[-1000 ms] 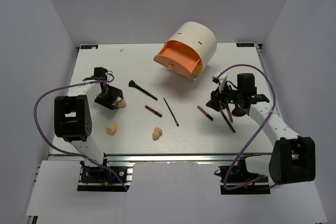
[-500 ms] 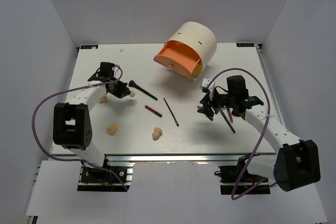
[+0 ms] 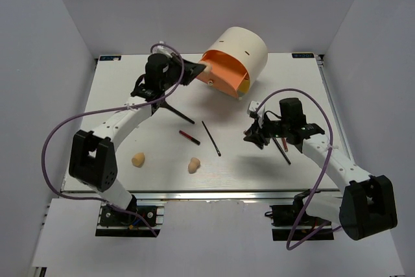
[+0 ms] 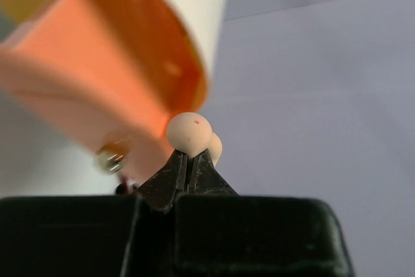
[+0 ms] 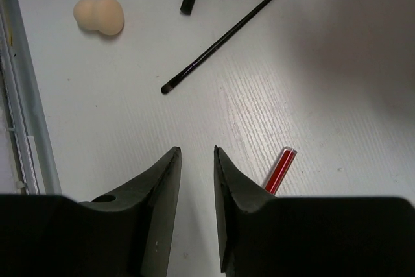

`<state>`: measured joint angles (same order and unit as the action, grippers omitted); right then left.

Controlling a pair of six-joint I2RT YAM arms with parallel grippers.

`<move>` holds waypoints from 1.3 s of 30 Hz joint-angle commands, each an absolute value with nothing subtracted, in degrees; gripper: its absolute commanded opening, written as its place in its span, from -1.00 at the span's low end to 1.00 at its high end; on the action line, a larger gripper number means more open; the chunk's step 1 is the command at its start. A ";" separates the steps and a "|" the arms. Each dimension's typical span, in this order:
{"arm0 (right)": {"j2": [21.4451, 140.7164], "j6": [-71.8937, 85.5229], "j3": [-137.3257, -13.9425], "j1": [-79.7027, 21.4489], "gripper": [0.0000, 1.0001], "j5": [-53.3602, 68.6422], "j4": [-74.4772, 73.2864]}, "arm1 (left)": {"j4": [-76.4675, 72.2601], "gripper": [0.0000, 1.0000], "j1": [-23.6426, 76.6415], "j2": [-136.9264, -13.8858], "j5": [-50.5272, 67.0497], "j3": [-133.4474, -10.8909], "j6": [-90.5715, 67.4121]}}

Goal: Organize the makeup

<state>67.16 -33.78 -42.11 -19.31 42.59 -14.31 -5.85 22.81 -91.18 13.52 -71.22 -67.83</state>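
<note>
Seen from above, with 6 o'clock at the near edge of the white table (image 3: 110, 82) where both arms are bolted.

Nearest, toward 7 o'clock, a beige sponge (image 3: 137, 159) lying loose. Toward 6 o'clock, a second loose sponge (image 3: 193, 165), well apart from the first.

Just past these, near the centre, a short red-and-black stick (image 3: 189, 137) beside a slim black brush (image 3: 211, 138), not touching.

At 4 o'clock, the right gripper (image 5: 196, 154) low over the table, fingers apart with a narrow gap, bare tabletop between them, clamped on nothing. Just beside 1 finger, outside the gap, a red stick (image 5: 280, 170) flat on the table. Alongside the right arm (image 3: 324, 154), a thin black brush (image 3: 285, 157), partly hidden.

Farther out, at 10 o'clock, a flared-head brush (image 3: 181, 116), partly covered by the left arm (image 3: 123, 118).

Farthest, at 12 o'clock, the cream cylindrical case (image 3: 246, 47) with its orange drawer front (image 3: 220, 79) facing the robot.

Raised just before that drawer, at 11 o'clock, the left gripper (image 4: 192, 159), fingers together and pinched on an egg-shaped sponge (image 4: 190, 133), rounded end sticking out past the fingertips.
</note>
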 commanded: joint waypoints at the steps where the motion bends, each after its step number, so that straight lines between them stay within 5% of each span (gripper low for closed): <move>1: 65.04 -33.40 -41.40 -19.69 -0.35 43.16 -11.95 | -14.32 -1.00 24.96 -94.21 14.77 -76.72 -70.31; 6: 64.07 -33.66 -40.61 -19.69 -0.33 42.63 -11.87 | -11.52 -1.00 26.89 -100.97 13.89 -84.88 -70.40; 9: 63.72 -33.49 -40.34 -19.69 -0.25 42.37 -11.34 | -6.52 -0.75 27.77 -103.79 12.75 -89.80 -68.91; 10: 63.72 -33.49 -40.34 -19.60 -0.23 42.19 -11.34 | -3.46 -0.50 27.95 -105.02 12.22 -90.87 -68.47; 14: 63.63 -33.49 -40.17 -19.69 -0.16 42.10 -10.99 | -1.67 -0.03 28.48 -106.35 11.60 -92.63 -67.50; 20: 64.16 -33.66 -40.43 -19.69 -0.02 43.15 -10.99 | -1.05 0.24 28.48 -106.79 11.87 -93.87 -66.80; 28: 64.69 -35.42 -41.31 -20.48 0.08 44.38 -11.78 | -0.35 0.46 28.48 -105.91 11.60 -95.18 -65.48; 39: 66.35 -37.00 -42.71 -23.46 0.08 45.44 -11.51 | 10.97 0.39 27.51 -99.15 3.88 -98.35 -53.12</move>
